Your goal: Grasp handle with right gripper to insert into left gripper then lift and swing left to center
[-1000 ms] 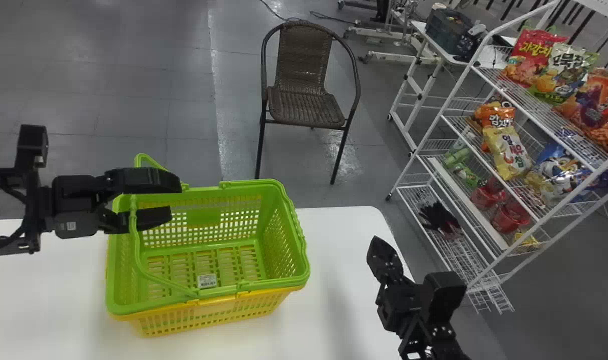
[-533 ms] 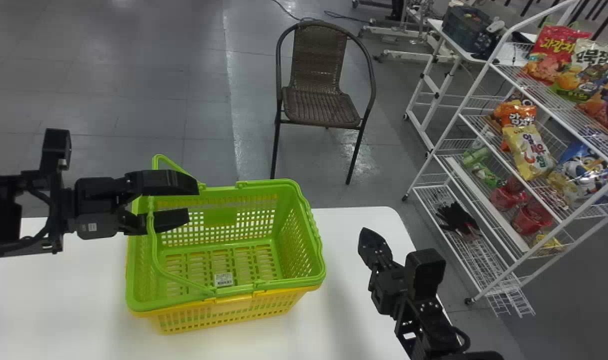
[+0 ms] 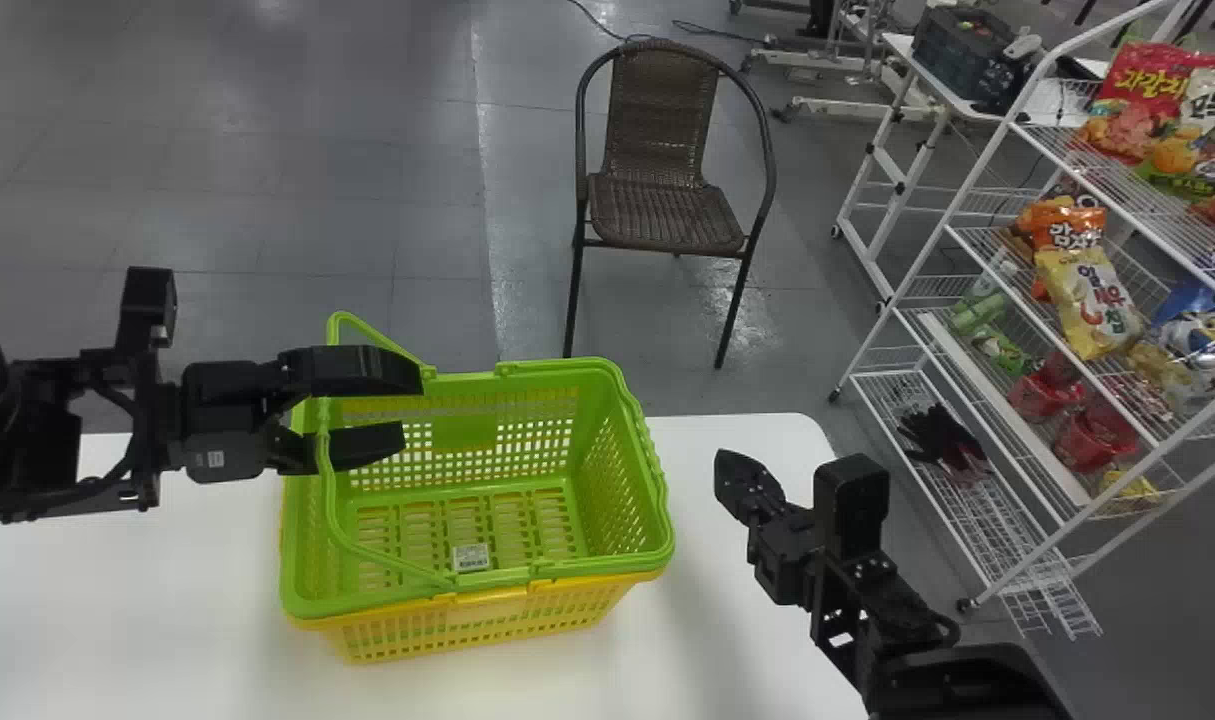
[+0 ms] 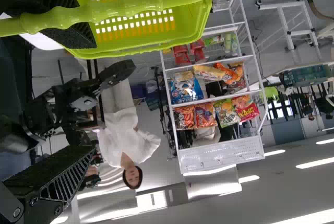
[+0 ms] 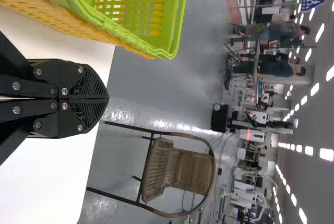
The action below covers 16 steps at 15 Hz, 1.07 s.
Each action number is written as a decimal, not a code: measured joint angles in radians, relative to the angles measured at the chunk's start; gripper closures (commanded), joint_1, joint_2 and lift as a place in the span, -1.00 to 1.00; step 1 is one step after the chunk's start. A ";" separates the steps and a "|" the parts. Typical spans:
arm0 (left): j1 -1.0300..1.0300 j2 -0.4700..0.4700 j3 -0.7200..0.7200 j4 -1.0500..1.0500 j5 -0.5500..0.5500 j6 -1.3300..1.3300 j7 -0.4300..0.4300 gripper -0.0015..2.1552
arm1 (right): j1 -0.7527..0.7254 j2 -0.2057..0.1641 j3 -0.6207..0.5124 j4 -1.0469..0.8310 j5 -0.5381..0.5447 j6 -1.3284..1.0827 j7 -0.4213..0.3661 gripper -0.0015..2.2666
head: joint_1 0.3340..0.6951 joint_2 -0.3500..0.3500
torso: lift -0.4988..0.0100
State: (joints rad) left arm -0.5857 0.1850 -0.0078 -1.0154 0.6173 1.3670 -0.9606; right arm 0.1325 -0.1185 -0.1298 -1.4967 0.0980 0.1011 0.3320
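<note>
1. So I'm standing here watching, and the left gripper (image 3: 410, 408) is at the left end of the green basket (image 3: 312, 608), its two black fingers spread wide. The upper one is over by the far rim, the lower one over the basket's inside.
2. The handle (image 3: 327, 480) is sticking up at that same left end, ungripped, in a skinny green loop. From the head view it crosses in front of the lower finger. Can't tell if they're actually touching, tbh.
3. Right gripper (image 3: 727, 475) is off to the right of the basket, well apart from the handle. Its fingers are pressed together into one narrow point, and the right wrist view shows them meeting flat.
4. The green basket sits nested in a yellow basket (image 3: 507, 612), both on the white table (image 3: 707, 520). There's a little white label (image 3: 470, 557) down on the green one's floor.
5. Past the table there's a brown woven chair (image 3: 667, 215), and over on the right a white wire rack (image 3: 1004, 408) loaded with snack bags (image 3: 1087, 300) and red tubs (image 3: 1047, 390).
</note>
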 measured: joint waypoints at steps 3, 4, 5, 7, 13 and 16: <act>0.003 0.001 0.003 -0.003 0.002 0.001 -0.003 -0.88 | -0.028 -0.010 0.023 0.010 0.030 0.029 0.013 0.99 | 1.00 -0.63 | 0.96; 0.004 0.001 0.005 -0.005 0.002 0.002 -0.003 -0.88 | -0.036 -0.012 0.029 0.015 0.038 0.035 0.019 0.99 | 1.00 -0.62 | 0.96; 0.005 0.002 0.006 -0.006 0.002 0.003 -0.004 -0.88 | -0.045 -0.014 0.037 0.023 0.048 0.040 0.027 0.99 | 1.00 -0.60 | 0.96; 0.006 0.003 0.006 -0.008 0.002 0.006 -0.005 -0.88 | -0.058 -0.018 0.052 0.039 0.065 0.045 0.034 0.99 | 1.00 -0.58 | 0.96; 0.009 0.002 0.006 -0.009 0.004 0.007 -0.009 -0.88 | -0.068 -0.020 0.067 0.058 0.081 0.046 0.048 0.99 | 1.00 -0.56 | 0.96; 0.011 0.002 0.006 -0.009 0.004 0.007 -0.009 -0.88 | -0.074 -0.020 0.076 0.059 0.081 0.046 0.049 0.99 | 1.00 -0.54 | 0.96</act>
State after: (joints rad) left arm -0.5742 0.1871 -0.0015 -1.0247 0.6213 1.3738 -0.9695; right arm 0.0584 -0.1381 -0.0536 -1.4375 0.1795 0.1466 0.3815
